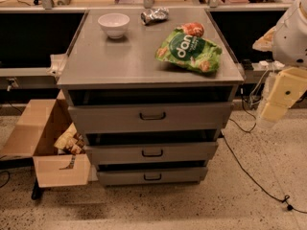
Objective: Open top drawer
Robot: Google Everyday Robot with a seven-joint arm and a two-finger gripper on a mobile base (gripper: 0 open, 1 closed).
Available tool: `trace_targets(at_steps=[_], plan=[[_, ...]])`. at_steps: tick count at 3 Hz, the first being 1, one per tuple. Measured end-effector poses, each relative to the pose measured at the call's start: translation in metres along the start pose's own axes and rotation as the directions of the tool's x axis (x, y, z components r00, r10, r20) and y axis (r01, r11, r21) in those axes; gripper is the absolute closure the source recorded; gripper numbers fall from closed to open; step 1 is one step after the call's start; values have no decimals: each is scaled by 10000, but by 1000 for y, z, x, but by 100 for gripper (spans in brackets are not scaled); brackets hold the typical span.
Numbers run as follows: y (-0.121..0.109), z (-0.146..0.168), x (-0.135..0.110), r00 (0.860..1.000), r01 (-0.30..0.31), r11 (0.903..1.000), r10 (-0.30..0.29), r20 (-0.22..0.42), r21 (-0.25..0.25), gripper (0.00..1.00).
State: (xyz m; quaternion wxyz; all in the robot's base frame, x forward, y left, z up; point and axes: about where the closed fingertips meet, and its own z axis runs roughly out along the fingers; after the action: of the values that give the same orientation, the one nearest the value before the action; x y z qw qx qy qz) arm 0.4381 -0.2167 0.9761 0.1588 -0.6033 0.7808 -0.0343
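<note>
Claw at far right, well apart from top drawer; spread. Green bag, white bowl on worktop.

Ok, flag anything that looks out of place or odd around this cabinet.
A brown cardboard box lies open on the floor left of the grey metal cabinet, snack packets at its mouth. A crumpled silver wrapper sits on top. The gripper hangs right of the grey top drawer, apart from it.

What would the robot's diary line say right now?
task: open top drawer | grey metal top drawer: small black bar handle untouched | gripper: right of grey metal cabinet, apart from drawer
</note>
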Motion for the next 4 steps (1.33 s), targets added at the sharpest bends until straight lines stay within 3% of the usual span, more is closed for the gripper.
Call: trace_targets(at_steps=[1, 2, 3, 4], plan=[[0, 0, 0, 10000, 0, 10000, 0, 0, 0, 0], [6, 34, 12, 9996, -205, 9994, 210, 180, -286, 0], [22, 112, 23, 9984, 52, 9944, 7, 559, -1059, 0], [36, 198, 30, 9931, 545, 9822, -347, 1116, -1795, 0]])
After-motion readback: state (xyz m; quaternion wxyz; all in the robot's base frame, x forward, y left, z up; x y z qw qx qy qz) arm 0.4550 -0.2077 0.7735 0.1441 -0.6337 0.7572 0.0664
